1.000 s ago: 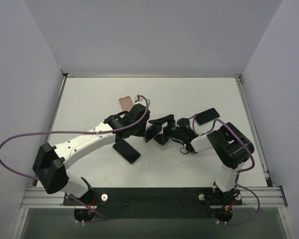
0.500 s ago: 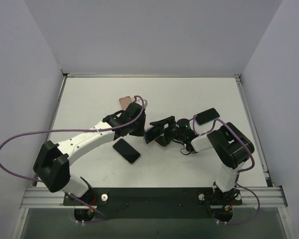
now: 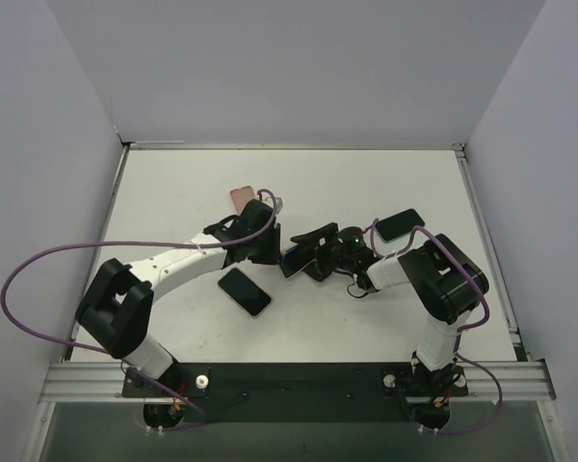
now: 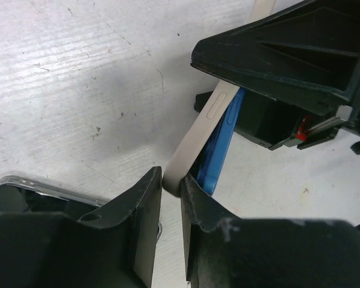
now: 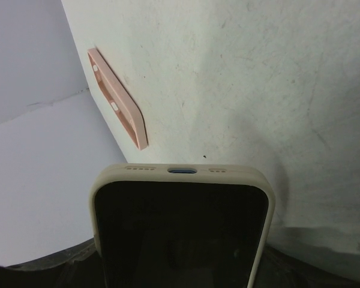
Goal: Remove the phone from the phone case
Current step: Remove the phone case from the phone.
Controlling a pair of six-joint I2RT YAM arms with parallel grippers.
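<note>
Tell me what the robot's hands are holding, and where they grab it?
One blue phone in its beige case, held by both. The left gripper pinches the case's rim at one end; the right gripper clamps the other end.

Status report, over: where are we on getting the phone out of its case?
Left gripper shut on case corner. Right gripper shut on phone. Phone lifting at one corner, not out. Spare phone beside, nothing blocking.
</note>
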